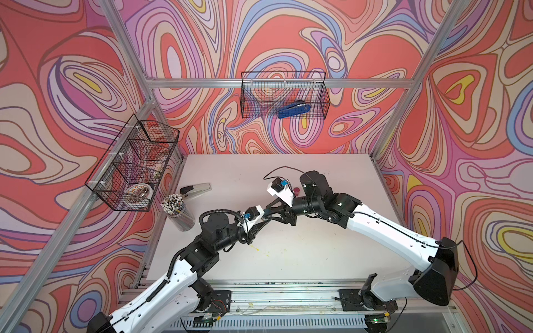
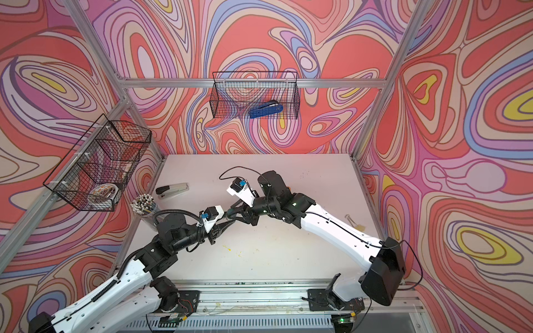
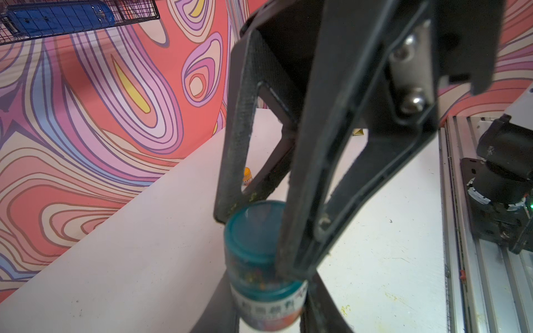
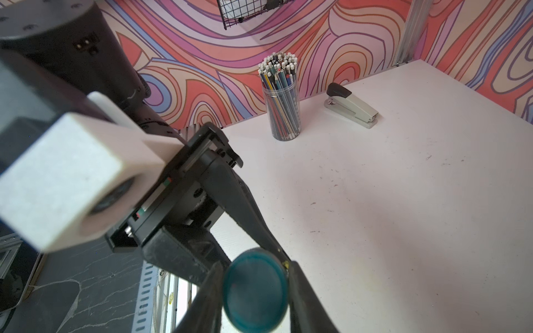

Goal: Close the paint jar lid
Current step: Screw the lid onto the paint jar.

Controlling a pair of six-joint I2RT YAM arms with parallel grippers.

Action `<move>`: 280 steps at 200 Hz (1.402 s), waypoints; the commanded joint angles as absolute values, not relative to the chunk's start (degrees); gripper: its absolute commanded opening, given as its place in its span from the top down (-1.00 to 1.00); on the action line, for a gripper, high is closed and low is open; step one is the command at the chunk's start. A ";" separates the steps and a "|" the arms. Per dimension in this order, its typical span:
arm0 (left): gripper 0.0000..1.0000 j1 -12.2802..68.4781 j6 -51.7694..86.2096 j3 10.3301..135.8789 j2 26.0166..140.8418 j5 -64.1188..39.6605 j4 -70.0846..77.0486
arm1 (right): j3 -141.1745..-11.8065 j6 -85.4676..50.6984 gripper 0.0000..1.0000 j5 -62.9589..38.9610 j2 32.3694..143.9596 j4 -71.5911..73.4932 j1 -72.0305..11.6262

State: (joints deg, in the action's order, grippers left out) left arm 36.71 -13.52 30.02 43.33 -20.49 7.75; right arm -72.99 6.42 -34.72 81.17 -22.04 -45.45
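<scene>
Scuffed white tabletop [image 1: 317, 245]; labelled jar [image 3: 269, 307] (round teal lid [image 4: 255, 291]).

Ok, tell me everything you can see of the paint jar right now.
The paint jar is small and round, with a clear wall showing teal paint and a white printed label band. Its glossy teal lid sits on the mouth. It is held above the white table: the left gripper grips the body, and the right gripper presses the lid's two sides with its fingers.
</scene>
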 commanded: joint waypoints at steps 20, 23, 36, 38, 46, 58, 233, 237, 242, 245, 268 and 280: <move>0.44 36.74 -16.28 32.86 43.39 -15.79 11.03 | -72.78 3.10 0.41 -33.00 82.68 -21.72 -45.69; 0.44 36.74 -16.62 32.84 43.56 -15.19 11.39 | -72.85 2.72 0.41 -32.73 82.81 -21.57 -45.72; 0.44 36.74 -18.05 33.12 44.37 -12.77 13.58 | -72.69 1.32 0.42 -31.27 83.35 -20.86 -46.25; 0.44 36.74 -18.20 33.17 44.56 -12.38 13.96 | -72.69 1.14 0.42 -31.04 83.48 -20.75 -46.41; 0.44 36.74 -19.08 33.67 45.45 -10.66 15.38 | -72.61 0.46 0.42 -30.04 83.86 -20.26 -47.03; 0.44 36.74 -20.30 34.72 47.15 -7.83 17.32 | -72.48 -1.02 0.42 -27.72 84.43 -19.16 -47.92; 0.45 37.27 -26.91 25.71 58.24 6.90 45.52 | -79.39 -31.54 0.39 -3.81 93.51 -12.07 -53.58; 0.45 37.27 -26.72 25.61 58.19 6.94 45.18 | -78.74 -31.43 0.37 -3.20 92.84 -12.19 -53.56; 0.44 37.27 -26.47 25.50 58.04 7.01 44.70 | -77.92 -31.24 0.33 -2.53 91.80 -12.30 -53.61; 0.44 37.27 -26.33 25.41 57.94 7.01 44.47 | -77.17 -30.99 0.29 -1.99 91.01 -12.39 -53.54; 0.44 37.27 -24.66 24.71 57.13 6.88 43.06 | -73.57 -30.07 0.01 1.26 86.07 -14.26 -53.54; 0.44 37.27 -23.62 24.37 56.41 7.19 42.34 | -72.70 -29.54 -0.04 3.08 84.34 -16.30 -53.51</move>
